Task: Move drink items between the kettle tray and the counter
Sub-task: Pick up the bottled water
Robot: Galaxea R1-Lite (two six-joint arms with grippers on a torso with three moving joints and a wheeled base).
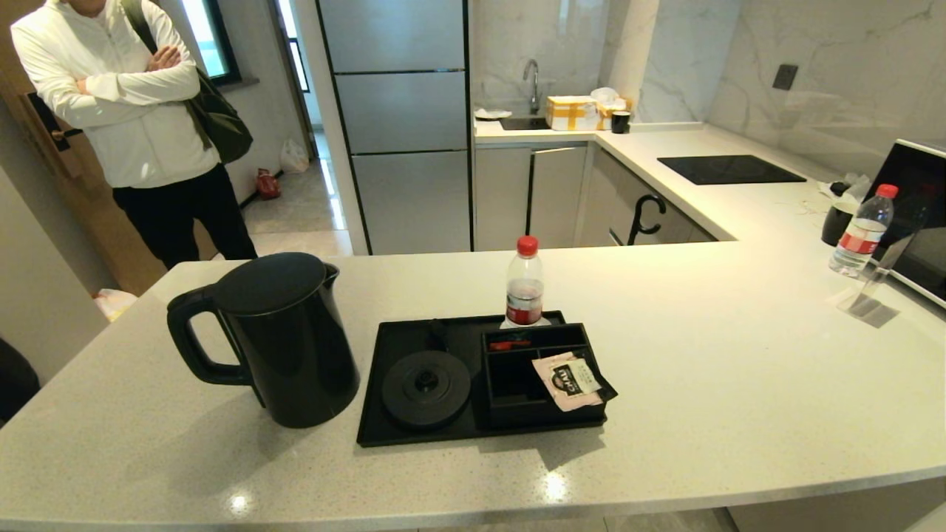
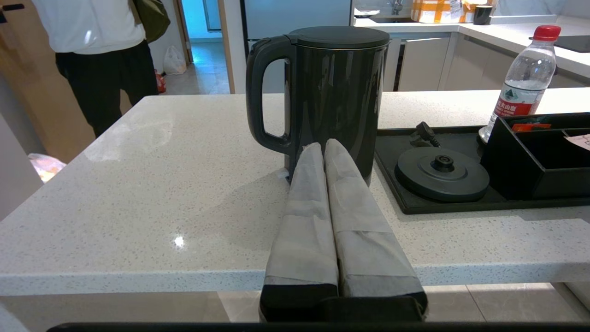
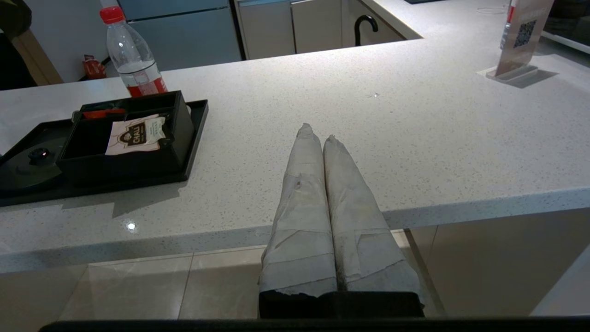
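Note:
The matte-black kettle (image 1: pixel 284 336) (image 2: pixel 334 97) stands on the pale speckled counter (image 1: pixel 739 384), just left of the black kettle tray (image 1: pixel 392 399) (image 2: pixel 415 203). The tray's round base (image 1: pixel 426 388) (image 2: pixel 441 173) is bare. A clear bottle with a red cap (image 1: pixel 525 284) (image 2: pixel 523 78) (image 3: pixel 131 55) stands at the tray's far edge, behind the compartments. My left gripper (image 2: pixel 324 146) is shut and empty, hovering over the counter's near edge, in front of the kettle. My right gripper (image 3: pixel 318 133) is shut and empty, over the counter right of the tray. Neither gripper shows in the head view.
A pink tea sachet (image 1: pixel 570 380) (image 3: pixel 133 133) lies on the tray's compartments. A second bottle (image 1: pixel 861 229), a dark cup (image 1: pixel 837 222), an acrylic sign stand (image 1: pixel 872 284) (image 3: pixel 521 37) and a microwave (image 1: pixel 920 214) stand at the far right. A person (image 1: pixel 140 111) stands beyond the counter.

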